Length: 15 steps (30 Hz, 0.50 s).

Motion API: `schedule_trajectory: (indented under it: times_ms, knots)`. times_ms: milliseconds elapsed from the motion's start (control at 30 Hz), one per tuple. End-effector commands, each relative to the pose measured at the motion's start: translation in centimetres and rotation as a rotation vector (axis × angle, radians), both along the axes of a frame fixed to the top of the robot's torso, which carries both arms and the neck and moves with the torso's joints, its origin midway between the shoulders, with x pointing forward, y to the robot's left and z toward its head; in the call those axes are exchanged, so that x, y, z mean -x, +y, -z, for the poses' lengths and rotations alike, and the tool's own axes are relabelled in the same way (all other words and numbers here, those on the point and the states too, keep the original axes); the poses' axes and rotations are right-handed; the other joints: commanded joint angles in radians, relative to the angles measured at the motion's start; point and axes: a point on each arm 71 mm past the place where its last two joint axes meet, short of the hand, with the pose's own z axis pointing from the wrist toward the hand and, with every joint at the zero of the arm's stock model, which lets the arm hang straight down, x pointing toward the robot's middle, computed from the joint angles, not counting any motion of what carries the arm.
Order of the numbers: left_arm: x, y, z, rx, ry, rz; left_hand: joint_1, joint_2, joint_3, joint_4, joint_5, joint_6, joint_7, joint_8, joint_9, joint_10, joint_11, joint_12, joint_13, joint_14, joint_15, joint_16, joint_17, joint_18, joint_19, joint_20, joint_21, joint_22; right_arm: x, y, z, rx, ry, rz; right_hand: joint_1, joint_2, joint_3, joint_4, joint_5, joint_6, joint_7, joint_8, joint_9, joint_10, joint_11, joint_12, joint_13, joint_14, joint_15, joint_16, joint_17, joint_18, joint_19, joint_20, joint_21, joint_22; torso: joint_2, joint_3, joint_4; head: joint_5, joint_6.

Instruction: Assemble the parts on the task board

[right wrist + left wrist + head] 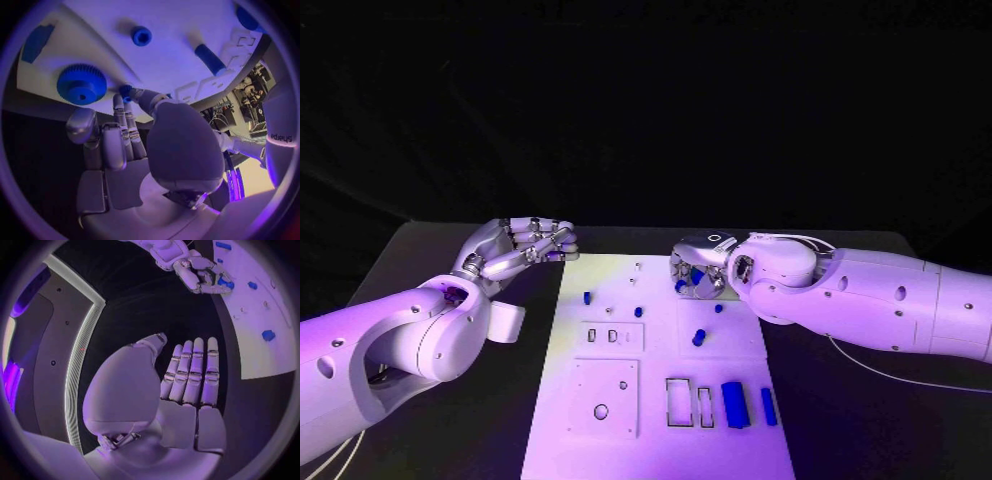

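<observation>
The white board (661,380) lies mid-desk with small blue parts scattered over it. A blue gear (81,84) sits on the board just beside the right hand (701,264), which hangs over the board's 1 o'clock corner pinching a small blue part (125,90) at its fingertips. The left hand (519,245) rests at 11 o'clock, off the board over the black desk (430,260), fingers partly bent and together, holding nothing.

White task board with blue parts

The task board (661,400) lies flat in the middle of the surface, with rectangular cut-outs near its front edge. Two upright blue bars (733,403) stand beside those slots; small blue pegs (698,338) dot the middle, and a blue gear (81,84) lies flat near the far end.
</observation>
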Motion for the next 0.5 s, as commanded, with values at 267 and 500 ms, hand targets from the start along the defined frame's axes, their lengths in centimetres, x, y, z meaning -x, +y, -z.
schedule_trajectory:
  times_ms: [267, 500]
  knots:
    - [0.01, -0.14, -0.10, 0.006, 0.001, 0.022, -0.003, -0.004, 0.005, 0.002, -0.005, 0.001, 0.003, 0.001, 0.000, 0.007, 0.002, -0.006, 0.001, -0.001, 0.003, -0.005, 0.002, 0.013, 0.004, 0.002, -0.007, -0.001, 0.00, -0.02, 0.27, -0.001, -0.004, 0.014, 0.005, 0.029, 0.024, -0.009, 0.000, 0.015, -0.003, 0.022, 0.021, -0.001, 0.000, -0.003, -0.001, 0.040, -0.005, 0.012, 0.002, -0.012, 0.003, -0.003, 0.018, 0.019, 0.000, -0.0002, 0.0019, -0.004, -0.005]
    - [-0.04, -0.06, -0.07, 0.006, 0.002, 0.020, -0.003, -0.004, 0.006, 0.003, -0.005, 0.000, 0.004, 0.001, 0.000, 0.007, 0.003, -0.006, 0.001, -0.001, 0.003, -0.005, 0.002, 0.013, 0.004, 0.002, -0.007, -0.001, 0.18, -0.06, -0.40, -0.066, -0.054, 0.038, 0.004, 0.037, 0.044, -0.022, 0.000, 0.021, -0.010, 0.050, 0.056, 0.027, -0.009, 0.003, 0.004, 0.033, -0.012, 0.002, -0.029, -0.034, 0.061, -0.008, 0.101, 0.141, -0.001, -0.0010, 0.0041, -0.006, -0.005]
